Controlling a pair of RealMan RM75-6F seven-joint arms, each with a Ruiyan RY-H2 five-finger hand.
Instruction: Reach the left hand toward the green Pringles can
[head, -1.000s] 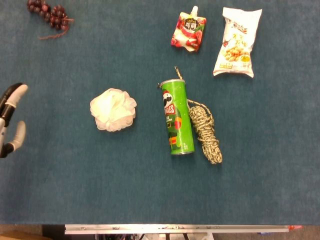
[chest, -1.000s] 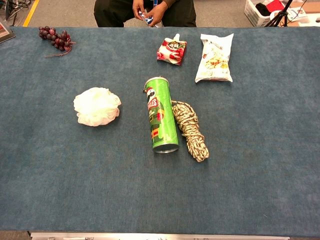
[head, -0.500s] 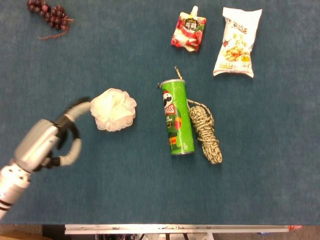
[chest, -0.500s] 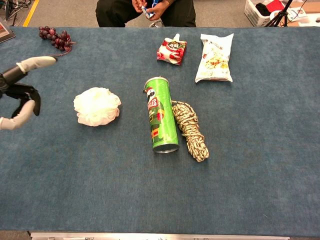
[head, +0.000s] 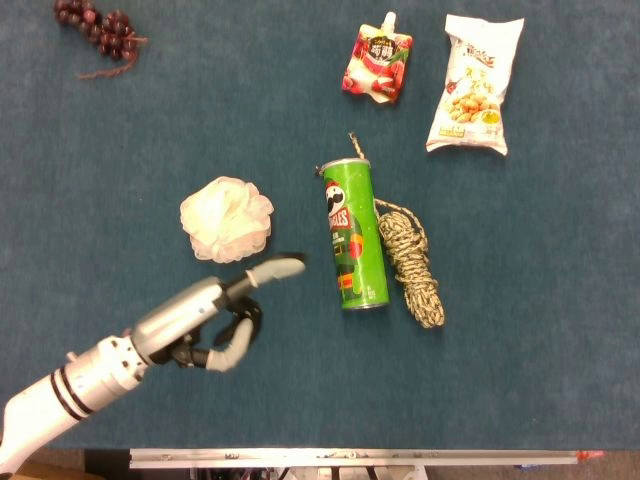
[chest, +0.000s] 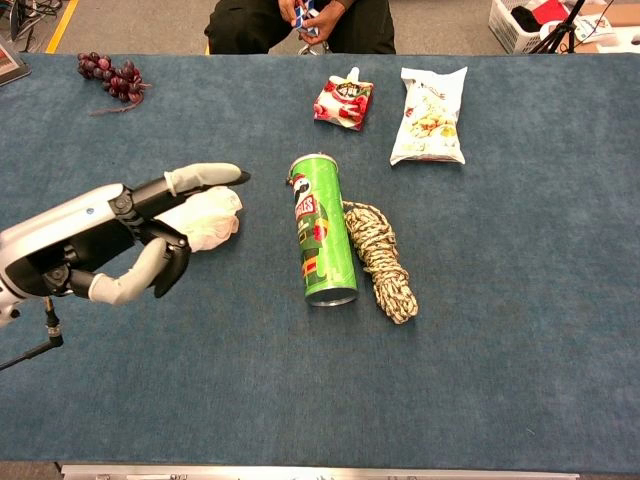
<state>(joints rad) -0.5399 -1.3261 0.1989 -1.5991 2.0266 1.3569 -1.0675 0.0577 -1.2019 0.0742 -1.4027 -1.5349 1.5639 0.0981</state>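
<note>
Head view: left hand (head: 215, 318) above cloth, fingers apart, holding nothing, one finger pointing at can. Green can (head: 353, 235) lies on its side mid-table, apart from hand. Rope coil (head: 412, 262) touches can's right side; white sponge (head: 227, 219) to its left.

Chest view: left hand (chest: 120, 240) overlaps sponge (chest: 212, 215); can (chest: 321, 227) well clear of fingertips. Right hand out of sight.

Lying on its side on the blue table (chest: 520, 330): green Pringles can (chest: 322, 229), coiled rope (chest: 381, 259) touching its right flank. Hovering left of the can, apart from it: left hand (chest: 140, 236), fingers apart, holding nothing, partly covering a white bath pouf (chest: 208, 219). Sitting farther back: grapes (chest: 111, 74), red pouch (chest: 345, 102), snack bag (chest: 431, 115).
</note>
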